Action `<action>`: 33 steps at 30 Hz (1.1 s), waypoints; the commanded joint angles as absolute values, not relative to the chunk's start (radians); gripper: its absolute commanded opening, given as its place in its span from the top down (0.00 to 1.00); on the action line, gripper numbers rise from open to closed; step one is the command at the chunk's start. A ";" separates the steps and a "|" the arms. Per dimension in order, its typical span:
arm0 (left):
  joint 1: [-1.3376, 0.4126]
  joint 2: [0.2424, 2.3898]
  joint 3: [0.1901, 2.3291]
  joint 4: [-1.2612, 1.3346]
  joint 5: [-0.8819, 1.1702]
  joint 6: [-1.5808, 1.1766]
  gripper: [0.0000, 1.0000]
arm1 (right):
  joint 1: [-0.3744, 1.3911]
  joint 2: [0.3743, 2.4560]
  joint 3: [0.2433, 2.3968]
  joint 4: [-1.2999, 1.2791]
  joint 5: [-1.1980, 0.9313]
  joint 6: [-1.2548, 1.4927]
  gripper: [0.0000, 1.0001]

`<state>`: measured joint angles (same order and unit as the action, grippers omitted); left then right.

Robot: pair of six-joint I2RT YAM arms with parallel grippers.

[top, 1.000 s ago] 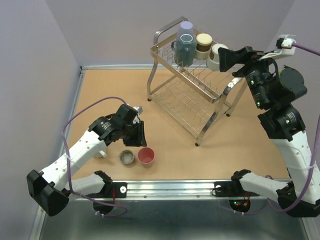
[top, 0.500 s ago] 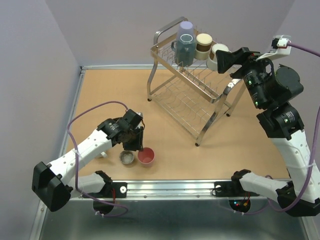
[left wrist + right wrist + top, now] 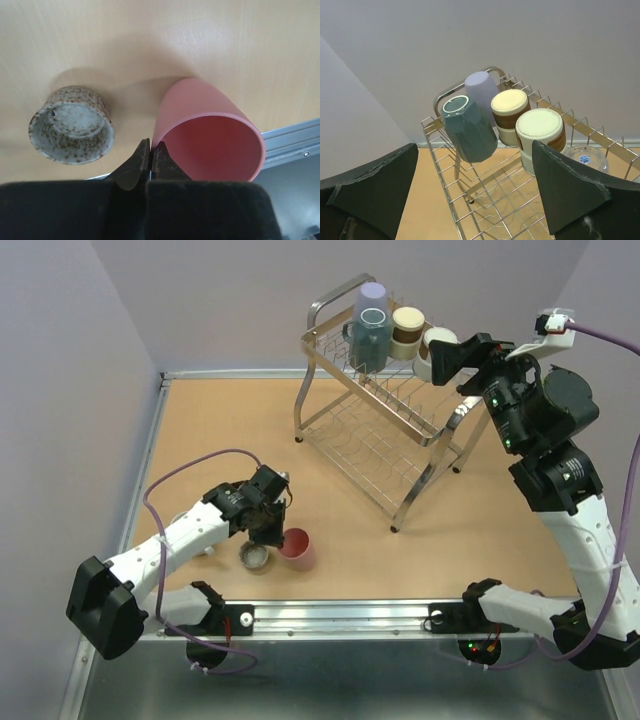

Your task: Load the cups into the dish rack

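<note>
Top view: the left fingers [image 3: 274, 532] are pinched shut on the rim of the pink cup [image 3: 298, 548], which stands tilted on the worktop [image 3: 220, 430] beside a speckled cup [image 3: 254, 557]. The dish rack [image 3: 385, 410] lies well apart, to the far right. The right fingers [image 3: 447, 358] stand wide and empty by its upper tier.

Left wrist view: one finger is inside the cup wall and one outside; the mouth leans toward the camera.

Right wrist view: a lavender cup [image 3: 482, 85], a teal cup [image 3: 470, 125] and cream-and-brown cups [image 3: 510, 107] occupy the upper tier. No legible writing.
</note>
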<state>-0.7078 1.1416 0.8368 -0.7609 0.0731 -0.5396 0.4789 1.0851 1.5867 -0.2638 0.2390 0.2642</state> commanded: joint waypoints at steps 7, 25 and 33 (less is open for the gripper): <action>-0.675 1.175 1.198 -0.876 0.009 -0.445 1.00 | 0.477 1.101 1.672 -0.252 0.267 0.236 0.00; -0.443 1.118 1.516 0.323 0.351 -0.709 1.00 | 0.477 1.391 1.760 0.247 -0.238 0.968 0.00; -0.443 1.149 1.486 0.448 0.281 -0.736 1.00 | 0.477 1.485 1.778 0.437 -0.275 1.192 0.00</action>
<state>-0.4431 1.1458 1.4925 0.2443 0.3058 -0.6956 0.4789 1.4746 1.7508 0.2707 -0.2348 1.0588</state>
